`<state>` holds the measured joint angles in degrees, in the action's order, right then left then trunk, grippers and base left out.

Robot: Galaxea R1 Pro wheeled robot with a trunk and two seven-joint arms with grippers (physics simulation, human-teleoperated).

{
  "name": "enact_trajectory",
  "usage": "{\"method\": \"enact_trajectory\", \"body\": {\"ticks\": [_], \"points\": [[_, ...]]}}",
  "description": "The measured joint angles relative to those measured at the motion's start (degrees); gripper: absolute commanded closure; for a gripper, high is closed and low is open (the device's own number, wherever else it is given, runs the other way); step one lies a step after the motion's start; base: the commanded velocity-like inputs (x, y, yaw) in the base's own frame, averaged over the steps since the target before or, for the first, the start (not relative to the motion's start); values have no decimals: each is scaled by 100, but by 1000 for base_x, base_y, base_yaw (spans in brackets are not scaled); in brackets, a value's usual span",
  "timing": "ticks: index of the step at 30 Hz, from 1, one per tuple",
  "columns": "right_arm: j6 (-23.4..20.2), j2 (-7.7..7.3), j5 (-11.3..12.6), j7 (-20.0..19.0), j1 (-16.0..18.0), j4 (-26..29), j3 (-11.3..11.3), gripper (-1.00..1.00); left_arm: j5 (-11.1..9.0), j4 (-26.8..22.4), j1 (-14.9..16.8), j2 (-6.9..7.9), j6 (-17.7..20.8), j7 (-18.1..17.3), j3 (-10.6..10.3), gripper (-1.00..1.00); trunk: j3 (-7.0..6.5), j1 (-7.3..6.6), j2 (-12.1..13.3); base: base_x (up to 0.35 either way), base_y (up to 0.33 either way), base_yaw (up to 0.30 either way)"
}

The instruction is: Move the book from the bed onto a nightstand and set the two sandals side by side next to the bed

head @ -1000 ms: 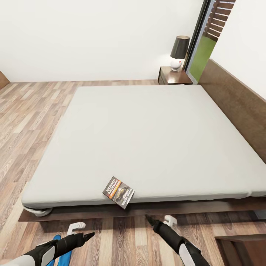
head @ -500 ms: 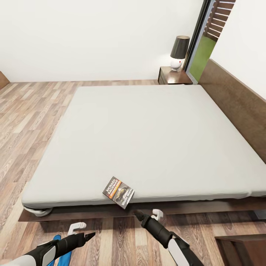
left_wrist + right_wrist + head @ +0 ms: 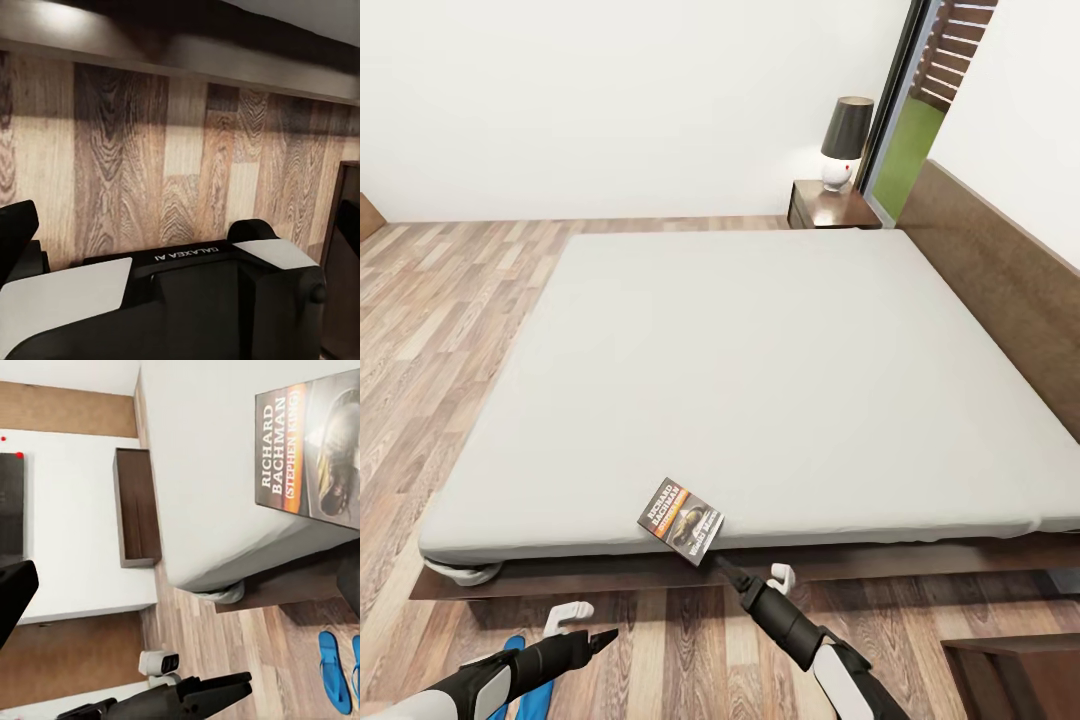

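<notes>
Thin dark paperback book with orange band lies flat at the near edge of the smooth pale grey mattress of the bed. Black right gripper, just beside it; opening indiscernible. Left gripper over wood-plank floor, likewise indiscernible.

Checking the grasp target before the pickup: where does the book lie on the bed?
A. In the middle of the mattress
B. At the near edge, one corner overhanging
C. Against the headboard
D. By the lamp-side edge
B: the book lies at the near edge of the bed, its corner past the mattress edge, close to the right gripper.
</notes>
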<state>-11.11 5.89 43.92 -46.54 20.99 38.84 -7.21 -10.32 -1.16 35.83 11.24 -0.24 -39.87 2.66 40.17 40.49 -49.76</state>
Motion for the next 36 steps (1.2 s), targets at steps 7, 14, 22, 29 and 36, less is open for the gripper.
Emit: {"method": "enact_trajectory", "body": {"ticks": [7,14,22,29,36], "points": [[-3,1,692,-111,0,-3,-93,-100,0,1,0,0,5,-8,0,-100,0,0,0,0,0,0],[-4,1,1131,-176,0,-12,-164,-100,-1,3,0,0,8,-9,0,-100,0,0,0,0,0,0],[-4,1,1162,-187,0,-21,-181,-100,-5,5,0,0,8,-9,0,-100,0,0,0,0,0,0],[-4,2,1163,-134,-1,-80,-543,-100,-8,5,0,-8,8,-9,0,-100,0,0,0,0,0,0],[-4,1,1164,-120,2,-86,-784,-100,-8,5,0,-60,8,-9,0,-100,0,0,0,0,0,0]]}}
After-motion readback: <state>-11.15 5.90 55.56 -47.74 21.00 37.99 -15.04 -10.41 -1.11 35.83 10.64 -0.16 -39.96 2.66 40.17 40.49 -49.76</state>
